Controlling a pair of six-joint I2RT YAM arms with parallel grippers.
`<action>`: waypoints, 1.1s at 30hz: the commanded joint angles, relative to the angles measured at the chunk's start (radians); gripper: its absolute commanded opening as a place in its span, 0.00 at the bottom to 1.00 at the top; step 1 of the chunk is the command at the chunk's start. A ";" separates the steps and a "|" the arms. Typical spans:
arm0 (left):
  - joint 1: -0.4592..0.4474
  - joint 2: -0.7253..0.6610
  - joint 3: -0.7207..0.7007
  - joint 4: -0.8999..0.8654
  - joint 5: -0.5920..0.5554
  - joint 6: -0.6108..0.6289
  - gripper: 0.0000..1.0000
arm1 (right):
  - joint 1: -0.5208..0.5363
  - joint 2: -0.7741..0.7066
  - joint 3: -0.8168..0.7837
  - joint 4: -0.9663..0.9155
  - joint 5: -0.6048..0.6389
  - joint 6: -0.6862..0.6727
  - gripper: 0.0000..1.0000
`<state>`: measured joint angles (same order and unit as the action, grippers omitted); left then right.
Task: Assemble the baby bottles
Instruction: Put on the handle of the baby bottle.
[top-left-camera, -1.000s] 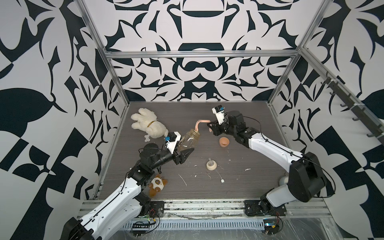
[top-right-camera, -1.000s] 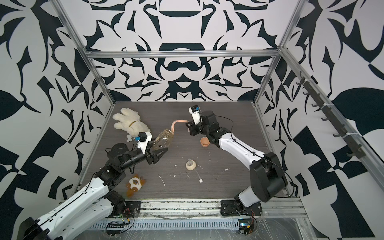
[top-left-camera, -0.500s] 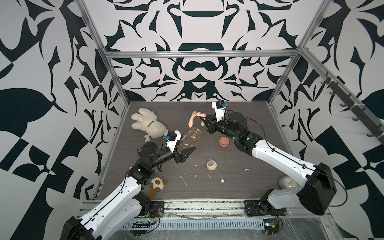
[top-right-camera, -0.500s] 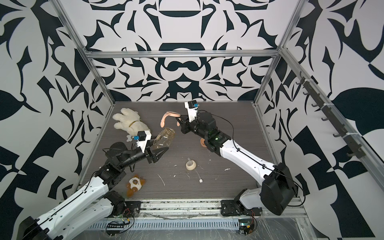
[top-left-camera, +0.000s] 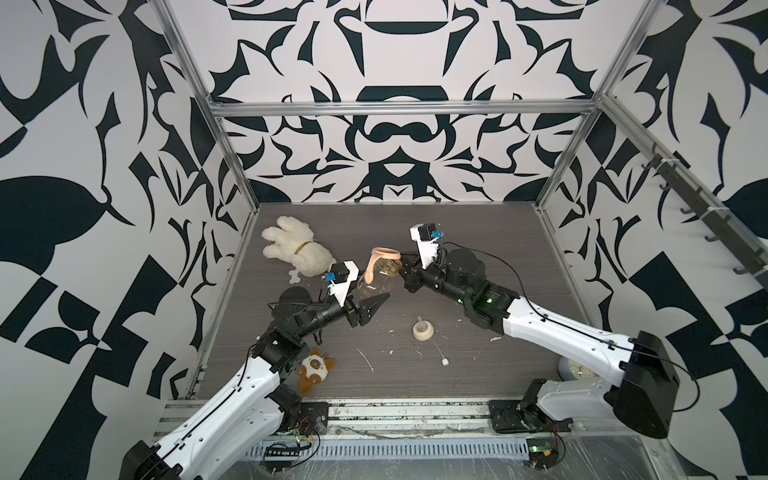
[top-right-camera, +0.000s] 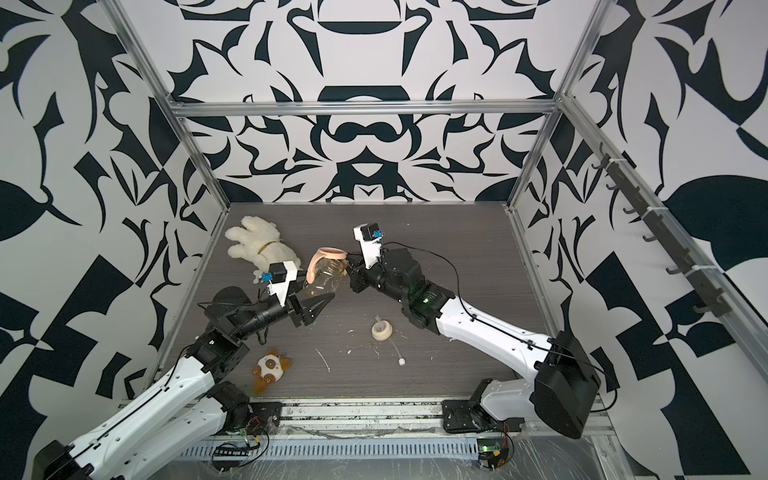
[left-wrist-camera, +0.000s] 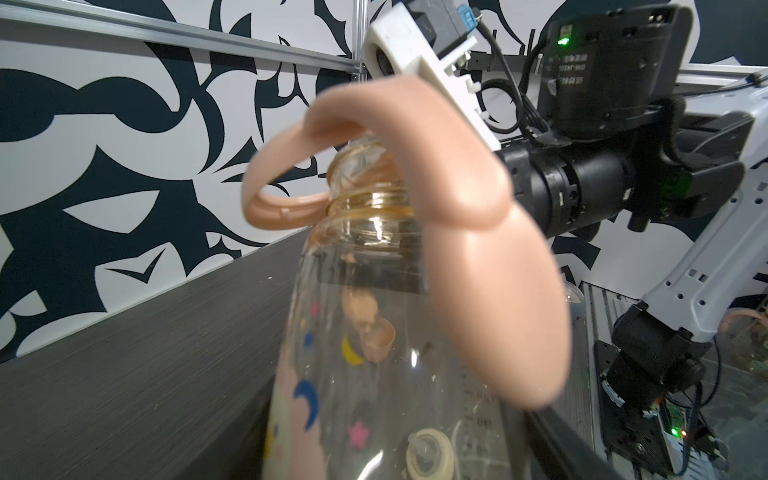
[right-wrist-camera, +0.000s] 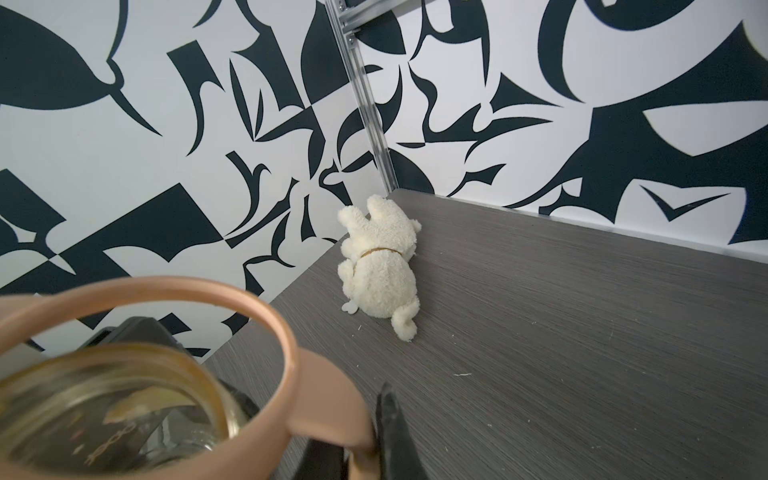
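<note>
Above the desk's middle, the right jaws, pinched on the peach ring (top-left-camera: 371, 266), have swung it back over the neck of the tilted bottle body (top-left-camera: 376, 284) gripped by the left jaws; it looks ready to seat.

The peach ring (right-wrist-camera: 293, 357) held at the mouth of the bottle (right-wrist-camera: 108, 411) by the right gripper (right-wrist-camera: 361, 446).
Dark gripper fingers (right-wrist-camera: 392, 428) pinch the ring at its outer tab, and the clear amber bottle's open mouth shows through the ring's opening. Beyond, a cream plush toy (right-wrist-camera: 380, 270) lies on the grey wood-grain surface (right-wrist-camera: 582, 353) near the corner of the black-and-white patterned walls (right-wrist-camera: 166, 124).
</note>
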<state>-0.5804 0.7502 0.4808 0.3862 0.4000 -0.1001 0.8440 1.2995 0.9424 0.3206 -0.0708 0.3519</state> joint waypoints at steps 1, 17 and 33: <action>0.010 -0.023 0.007 0.056 -0.014 0.004 0.42 | 0.022 -0.040 -0.029 0.089 0.034 -0.023 0.00; 0.022 -0.004 0.004 0.111 -0.033 -0.019 0.41 | 0.164 -0.018 -0.065 0.189 0.153 -0.156 0.00; 0.030 -0.026 0.000 0.105 -0.055 -0.006 0.41 | 0.296 0.039 -0.061 0.201 0.294 -0.344 0.41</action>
<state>-0.5579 0.7204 0.4774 0.4488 0.3721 -0.1112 1.0752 1.3300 0.8703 0.5594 0.3496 0.0769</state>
